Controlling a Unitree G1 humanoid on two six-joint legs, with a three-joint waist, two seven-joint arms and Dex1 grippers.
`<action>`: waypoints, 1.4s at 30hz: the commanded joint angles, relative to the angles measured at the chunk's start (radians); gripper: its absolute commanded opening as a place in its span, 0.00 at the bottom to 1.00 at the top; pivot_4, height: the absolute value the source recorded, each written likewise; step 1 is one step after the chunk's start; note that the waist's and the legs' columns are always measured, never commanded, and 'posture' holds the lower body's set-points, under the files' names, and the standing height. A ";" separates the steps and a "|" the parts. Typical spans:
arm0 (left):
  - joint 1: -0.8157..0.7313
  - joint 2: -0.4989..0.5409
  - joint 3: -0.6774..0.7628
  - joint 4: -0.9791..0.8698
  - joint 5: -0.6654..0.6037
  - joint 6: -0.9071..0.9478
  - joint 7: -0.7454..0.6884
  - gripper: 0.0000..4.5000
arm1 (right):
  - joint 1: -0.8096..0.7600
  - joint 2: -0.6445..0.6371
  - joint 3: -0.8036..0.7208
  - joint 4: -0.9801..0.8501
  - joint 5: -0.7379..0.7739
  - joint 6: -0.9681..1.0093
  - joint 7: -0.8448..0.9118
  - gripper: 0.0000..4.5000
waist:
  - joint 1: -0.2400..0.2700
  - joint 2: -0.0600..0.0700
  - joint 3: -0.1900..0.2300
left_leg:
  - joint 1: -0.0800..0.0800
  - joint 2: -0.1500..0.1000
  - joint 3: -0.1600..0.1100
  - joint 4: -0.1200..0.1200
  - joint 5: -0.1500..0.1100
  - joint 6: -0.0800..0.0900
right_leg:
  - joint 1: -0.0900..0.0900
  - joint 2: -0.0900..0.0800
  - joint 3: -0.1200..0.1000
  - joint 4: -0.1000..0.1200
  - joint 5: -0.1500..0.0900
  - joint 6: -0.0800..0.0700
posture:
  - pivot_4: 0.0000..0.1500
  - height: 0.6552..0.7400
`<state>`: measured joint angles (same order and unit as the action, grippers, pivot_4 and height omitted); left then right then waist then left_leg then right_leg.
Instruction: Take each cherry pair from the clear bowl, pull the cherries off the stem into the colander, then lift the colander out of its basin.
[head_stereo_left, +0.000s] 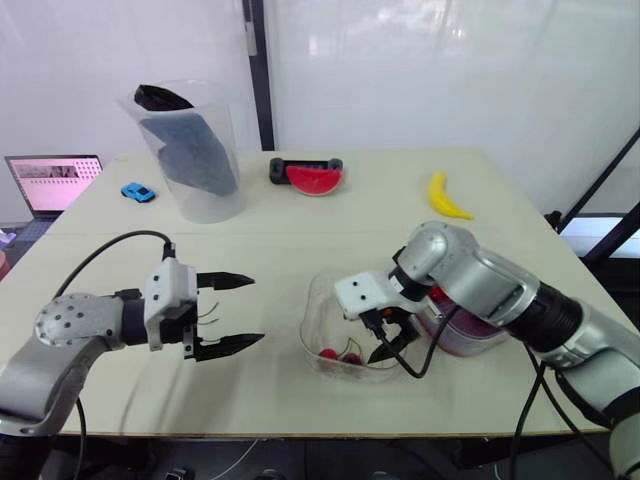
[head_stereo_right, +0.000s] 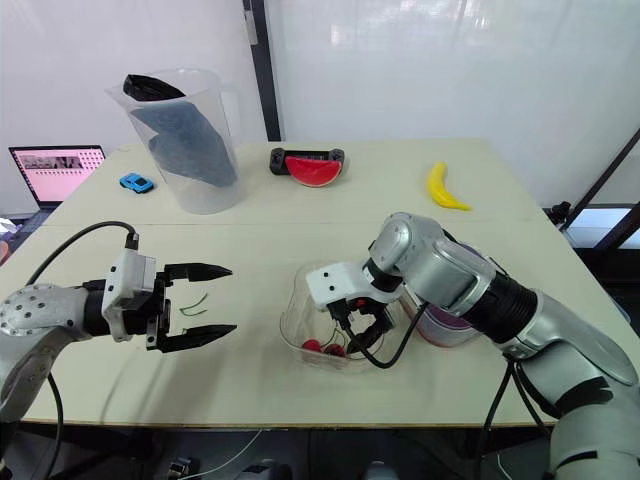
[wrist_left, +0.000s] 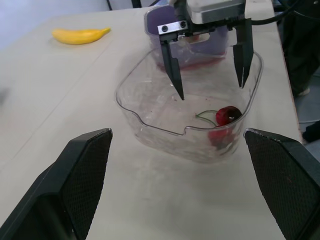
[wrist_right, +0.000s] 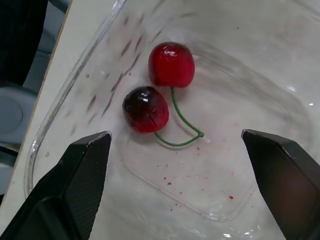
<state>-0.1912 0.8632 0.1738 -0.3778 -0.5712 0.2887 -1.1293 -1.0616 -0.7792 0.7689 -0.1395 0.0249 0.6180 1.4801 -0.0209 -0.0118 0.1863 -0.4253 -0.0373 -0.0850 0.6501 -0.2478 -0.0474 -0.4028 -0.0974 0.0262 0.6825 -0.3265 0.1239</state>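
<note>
Nearest me is the shallow clear plastic bowl (head_stereo_left: 312, 325), and I place everything else from it. One pair of red cherries on a joined green stem (wrist_right: 150, 107) lies on its floor, and it looks like the last pair in there. My right gripper (wrist_left: 211, 90) hangs inside the bowl just above that pair, fingers spread wide and touching nothing. My left gripper (head_stereo_left: 257, 309) hovers over the table well to the bowl's left, also spread and empty. Two bare green stems (head_stereo_right: 192, 303) lie on the table near it, so I judge that some pairs are already stripped.

Just beside the bowl on its right is the purple translucent basin (head_stereo_left: 470, 338), with some red showing inside. I cannot tell the colander from its basin here. Left to do: this pair, then lifting the colander out.

Beyond the bowl to the right lies a yellow banana (head_stereo_left: 446, 197). Straight beyond it is a red watermelon slice (head_stereo_left: 314, 178). Beyond it to the left stand a tall clear plastic jug (head_stereo_left: 195, 150), a small blue toy car (head_stereo_left: 138, 191) and a laptop with a pink screen (head_stereo_left: 55, 181). I can read no writing or brand anywhere.
</note>
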 joint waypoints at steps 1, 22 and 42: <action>0.009 0.024 0.035 -0.021 0.010 -0.025 -0.011 1.00 | 0.026 0.022 -0.012 -0.006 -0.025 -0.024 0.007 0.69 | -0.001 0.000 0.000 | 0.000 0.000 0.000 0.000 0.000 0.000 | 0.000 0.000 0.000 0.000 0.000 0.000 | 1.00 1.00; -0.053 0.064 0.025 0.057 0.009 -0.016 -0.076 1.00 | 0.107 0.107 -0.029 0.044 -0.107 -0.069 -0.010 0.42 | -0.002 0.000 0.000 | 0.000 0.000 0.000 0.000 0.000 0.000 | 0.000 0.000 0.000 0.001 0.000 0.000 | 1.00 1.00; -0.103 0.018 -0.030 0.089 0.022 -0.023 -0.072 1.00 | -0.017 0.124 -0.071 0.316 -0.307 -0.668 -0.037 0.48 | -0.013 0.000 0.000 | 0.000 0.000 0.000 0.000 0.002 -0.004 | 0.000 0.000 0.000 0.001 0.000 0.000 | 1.00 1.00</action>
<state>-0.2808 0.8801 0.1352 -0.2828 -0.5528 0.2776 -1.1974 -1.0462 -0.6572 0.7296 0.1740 -0.2703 -0.0268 1.4325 -0.0340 -0.0120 0.1862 -0.4251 -0.0376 -0.0852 0.6501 -0.2453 -0.0517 -0.4027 -0.0971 0.0258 0.6833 -0.3265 0.1239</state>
